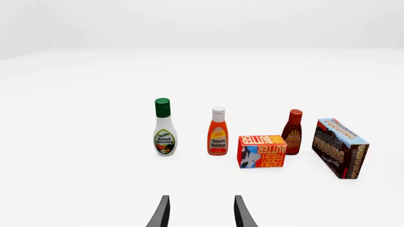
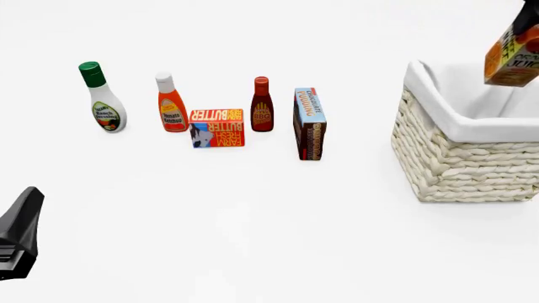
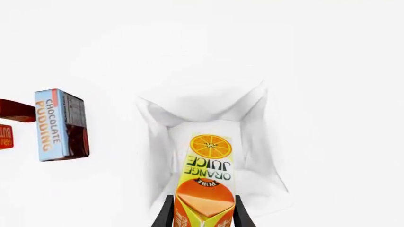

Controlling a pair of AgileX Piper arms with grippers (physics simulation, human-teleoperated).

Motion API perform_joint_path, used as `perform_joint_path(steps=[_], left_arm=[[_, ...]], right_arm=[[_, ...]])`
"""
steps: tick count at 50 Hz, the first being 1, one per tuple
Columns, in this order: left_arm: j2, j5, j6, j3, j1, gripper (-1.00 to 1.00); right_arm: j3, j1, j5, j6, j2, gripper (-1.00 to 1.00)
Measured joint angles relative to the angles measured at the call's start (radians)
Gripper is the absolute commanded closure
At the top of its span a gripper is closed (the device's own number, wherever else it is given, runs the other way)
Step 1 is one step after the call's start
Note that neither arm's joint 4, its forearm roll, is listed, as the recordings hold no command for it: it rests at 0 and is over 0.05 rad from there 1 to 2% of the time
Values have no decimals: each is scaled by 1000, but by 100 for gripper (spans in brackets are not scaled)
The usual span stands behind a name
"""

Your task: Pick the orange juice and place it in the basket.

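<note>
The orange juice [image 2: 512, 58] is an orange and yellow carton hanging tilted in the air over the right rear part of the basket [image 2: 468, 165], clear of its rim. In the right wrist view my right gripper [image 3: 203, 213] is shut on the orange juice [image 3: 208, 165], with a dark finger on either side of its gable top. Below it lies the basket's white cloth lining [image 3: 189, 101]. My left gripper [image 1: 200, 213] is open with nothing between its fingers, low near the front left of the table, far from the carton.
A row of groceries stands left of the basket: ranch dressing bottle [image 2: 103, 101], ketchup bottle [image 2: 171, 104], butter box [image 2: 217, 128], dark red sauce bottle [image 2: 262, 106] and chocolate pudding box [image 2: 309, 123]. The left arm [image 2: 19, 233] sits at the front left edge.
</note>
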Motion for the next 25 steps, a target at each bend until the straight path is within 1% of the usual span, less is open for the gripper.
perform_joint_path(steps=[25], left_arm=[[0,0,0,0,0,-100]], right_arm=[[0,-6,0,15,54,100]])
